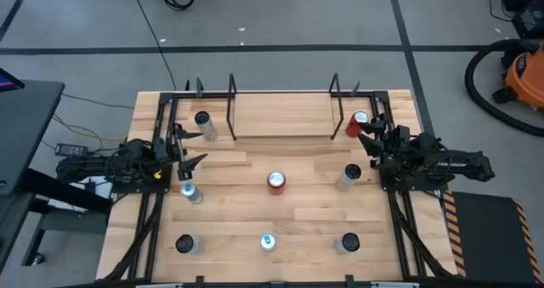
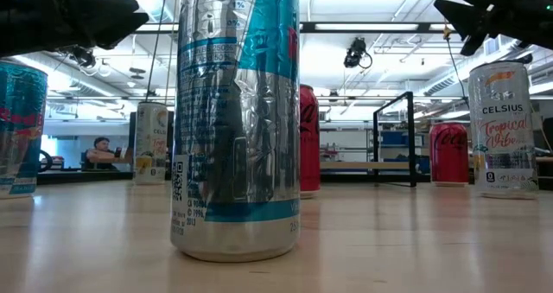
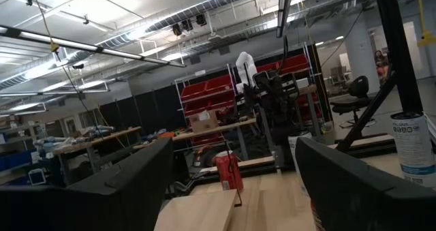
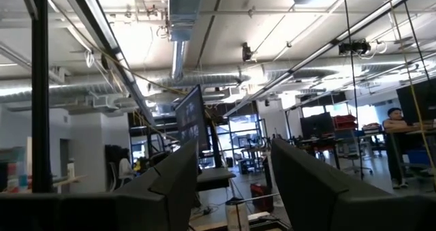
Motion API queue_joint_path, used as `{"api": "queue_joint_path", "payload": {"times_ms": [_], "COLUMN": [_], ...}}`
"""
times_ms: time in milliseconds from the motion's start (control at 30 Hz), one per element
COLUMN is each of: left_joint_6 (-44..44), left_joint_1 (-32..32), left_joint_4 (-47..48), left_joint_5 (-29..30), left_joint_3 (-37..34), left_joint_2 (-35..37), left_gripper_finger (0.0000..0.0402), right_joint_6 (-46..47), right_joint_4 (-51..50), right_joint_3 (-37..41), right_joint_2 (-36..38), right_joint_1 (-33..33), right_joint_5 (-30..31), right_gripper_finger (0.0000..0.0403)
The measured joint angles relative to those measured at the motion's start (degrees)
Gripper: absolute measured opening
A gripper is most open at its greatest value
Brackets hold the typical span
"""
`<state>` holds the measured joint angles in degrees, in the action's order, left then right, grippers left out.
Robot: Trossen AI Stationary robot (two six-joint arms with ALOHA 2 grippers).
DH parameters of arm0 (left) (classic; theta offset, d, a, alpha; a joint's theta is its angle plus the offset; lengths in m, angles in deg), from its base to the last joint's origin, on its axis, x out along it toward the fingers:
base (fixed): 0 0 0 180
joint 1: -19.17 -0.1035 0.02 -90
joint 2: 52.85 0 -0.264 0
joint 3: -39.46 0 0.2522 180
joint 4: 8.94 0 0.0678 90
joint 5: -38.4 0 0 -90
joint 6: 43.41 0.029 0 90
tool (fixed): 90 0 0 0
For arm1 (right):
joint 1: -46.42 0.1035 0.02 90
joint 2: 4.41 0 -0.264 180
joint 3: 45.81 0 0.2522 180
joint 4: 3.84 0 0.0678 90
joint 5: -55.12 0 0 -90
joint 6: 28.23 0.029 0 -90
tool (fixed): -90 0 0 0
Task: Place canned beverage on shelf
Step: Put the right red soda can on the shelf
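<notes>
Several beverage cans stand upright on the wooden table. A red one (image 1: 276,182) is at the middle, and a silver-and-blue one (image 2: 235,120) is at the near edge. The shelf (image 1: 285,114), black rods around a light board, stands at the far middle; the low view shows it (image 2: 393,137) behind the cans, with nothing on its board. My left gripper (image 1: 194,149) hangs open above the table's left side, near a silver can (image 1: 204,122). My right gripper (image 1: 368,144) is raised at the right side beside a red can (image 1: 360,122). Its fingers stand a little apart, with nothing between them (image 4: 233,144).
Other cans stand at the left (image 1: 189,192), the right (image 1: 348,176), and along the near edge (image 1: 185,244) (image 1: 348,243). Black tube rails (image 1: 157,203) (image 1: 395,211) run down both sides of the table. Bare wood lies between the middle red can and the shelf.
</notes>
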<state>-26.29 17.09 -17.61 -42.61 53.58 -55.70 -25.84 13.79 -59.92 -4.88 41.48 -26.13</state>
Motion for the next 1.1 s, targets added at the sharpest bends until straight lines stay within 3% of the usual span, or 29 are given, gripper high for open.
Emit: {"api": "queue_joint_path", "payload": {"times_ms": [367, 533, 800, 1000, 1100], "left_joint_6": [1.53, 1.52, 1.53, 1.53, 1.53], "left_joint_1": [-0.01, 0.00, 0.01, -0.01, 0.00], "left_joint_4": [-0.07, -0.34, -0.89, -0.92, -0.92], "left_joint_5": [0.00, 0.00, 0.00, 0.00, 0.00], "left_joint_3": [-0.01, 0.00, -0.01, 0.01, 0.00], "left_joint_2": [-0.02, -0.01, 0.00, 0.00, 0.00], "left_gripper_finger": [0.0316, 0.0316, 0.0316, 0.0316, 0.0316], "right_joint_6": [2.19, -5.04, -7.17, -8.78, -11.85], "right_joint_4": [-0.10, -0.14, -2.79, -8.82, -9.48], "right_joint_3": [0.00, 0.00, 0.00, -0.03, -0.77], "right_joint_2": [0.00, 0.00, 0.02, 0.00, 0.00], "right_joint_1": [-0.01, 0.00, -0.01, -0.01, -0.01], "right_joint_5": [-0.51, -0.86, 4.96, 8.21, 12.69], "right_gripper_finger": [0.0194, 0.0194, 0.0196, 0.0220, 0.0232]}}
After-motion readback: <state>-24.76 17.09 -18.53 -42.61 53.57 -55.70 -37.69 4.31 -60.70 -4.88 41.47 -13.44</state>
